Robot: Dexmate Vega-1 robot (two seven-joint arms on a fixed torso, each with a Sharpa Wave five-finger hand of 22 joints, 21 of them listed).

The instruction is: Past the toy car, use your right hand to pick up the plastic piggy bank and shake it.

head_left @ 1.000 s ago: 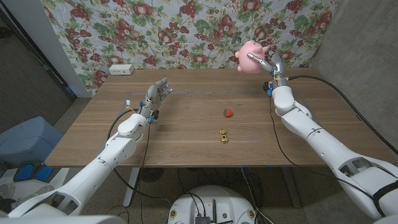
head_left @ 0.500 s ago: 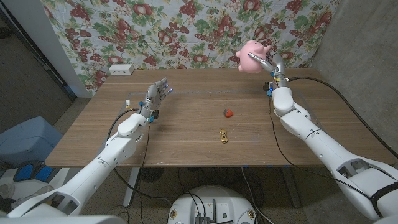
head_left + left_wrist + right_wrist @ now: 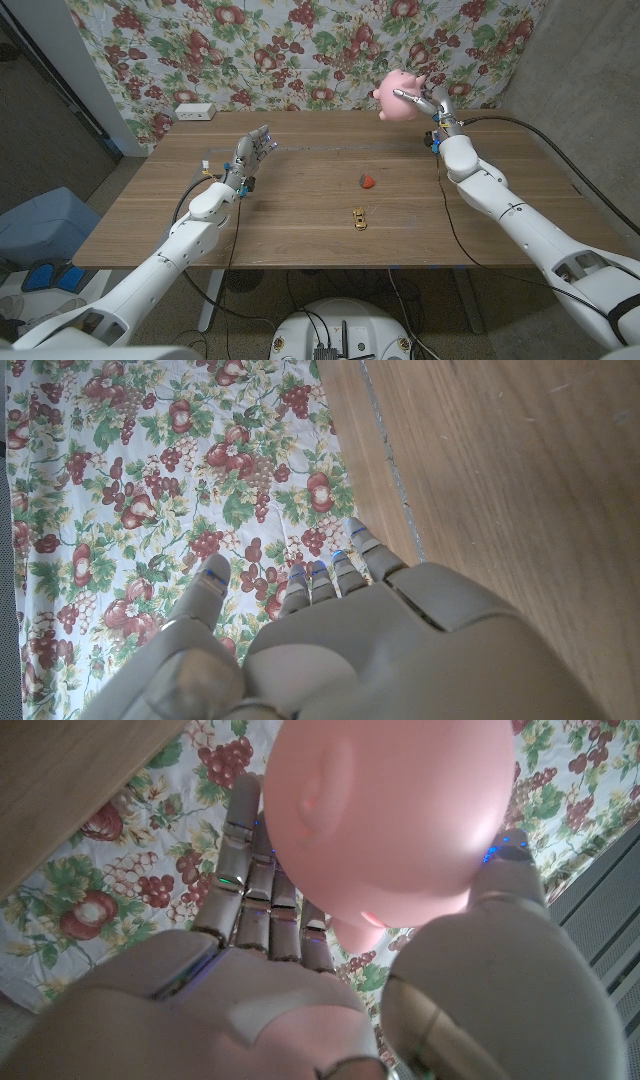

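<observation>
Head view, looking down over a wide wooden bench [image 3: 300,215] with a fruit-and-flower patterned cloth [image 3: 300,45] hanging behind it; the two white arms reach in from the near corners. The right arm stretches toward the far right corner of the bench, where the right hand [image 3: 432,103] holds the pink plastic piggy bank [image 3: 398,94] raised in the air, clear of the wood and in front of the cloth; its fingers are wrapped around the pig's body. In the right wrist view the same piggy bank [image 3: 400,815] is held off the palm of the right hand [image 3: 300,990], with fingers [image 3: 245,870] up one side of its round body and the thumb on the other; a firm grasp. The left arm lies over the left half of the bench; the left hand [image 3: 252,152] is near the far left part of the wood, holding nothing, fingers extended and slightly apart. In the left wrist view the left hand [image 3: 370,650] appears from behind, its fingers [image 3: 320,580] straight and released, pointing toward the cloth; it is held up clear of the wood. A white box [image 3: 194,111] rests at the far left edge of the bench, against the cloth. Near the middle sits a small red object [image 3: 367,181], too small to identify; nearer the robot than that, a little way apart, is the small yellow toy car [image 3: 358,219], well apart from both hands.
</observation>
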